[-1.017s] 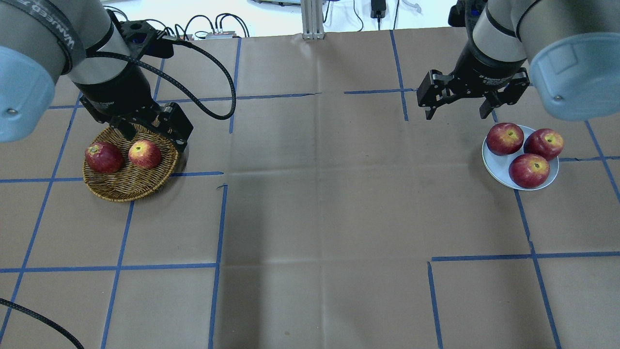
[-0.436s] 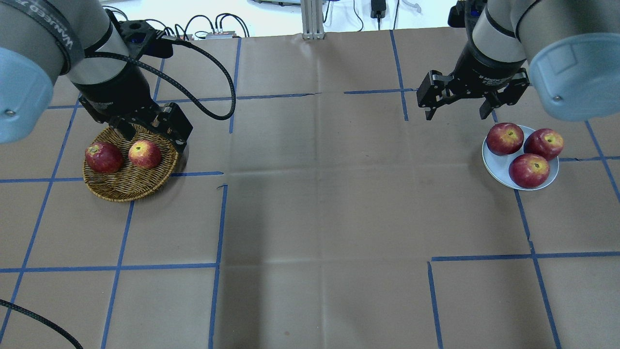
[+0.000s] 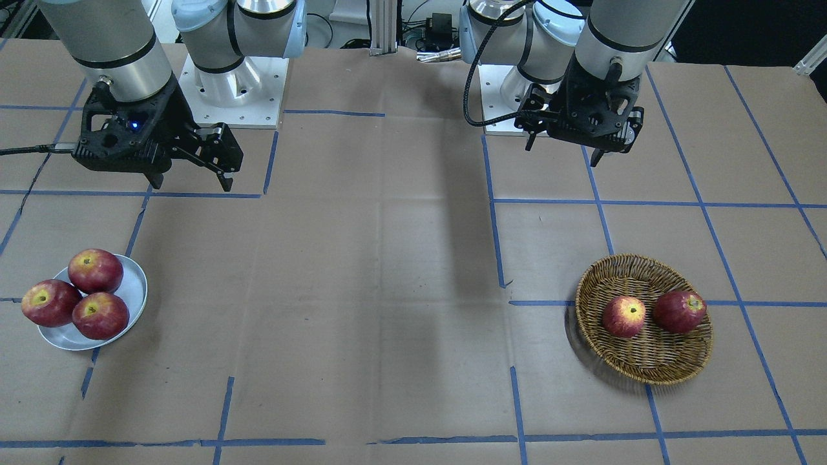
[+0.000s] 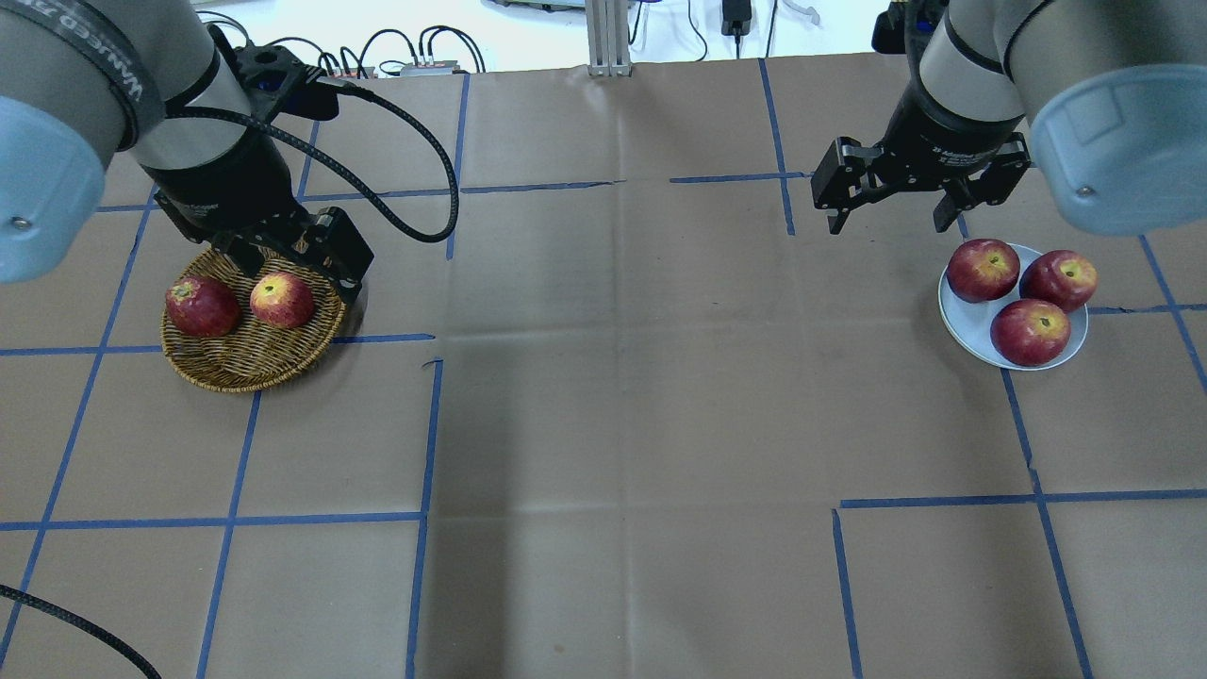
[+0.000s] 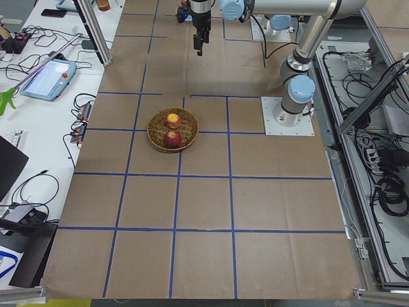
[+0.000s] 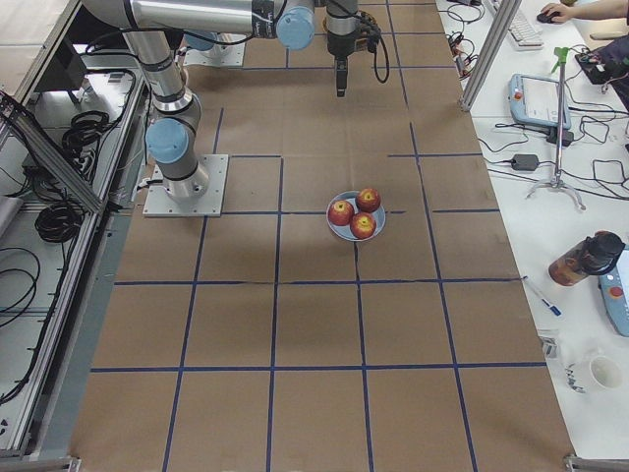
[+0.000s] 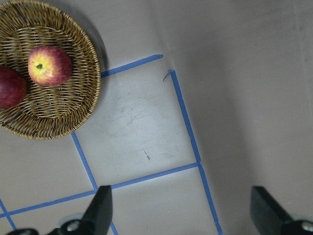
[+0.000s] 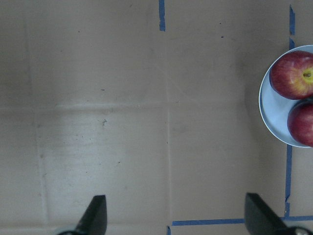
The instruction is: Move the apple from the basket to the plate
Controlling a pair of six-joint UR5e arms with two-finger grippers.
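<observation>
The apple (image 4: 281, 300), red with a pale yellow blush, lies in the brown wicker basket (image 4: 245, 372) beside an evenly dark red apple (image 4: 201, 306). It also shows in the left wrist view (image 7: 50, 65) at the top left. My left gripper (image 4: 292, 268) is open and empty, held well above the table at the basket's far rim. The white plate (image 4: 971, 322) on the right holds three deep-red apples. My right gripper (image 4: 888, 223) is open and empty, in the air beyond the plate's far left edge.
Brown paper with blue tape lines covers the table (image 4: 622, 396). A black cable (image 4: 415, 141) loops from my left wrist. Monitors, cables and a bottle (image 6: 588, 258) lie on side benches off the table.
My left gripper has shifted slightly above the basket's far rim and its cable loop has moved a little. The right arm, the apples, the basket and the plate have not moved.
</observation>
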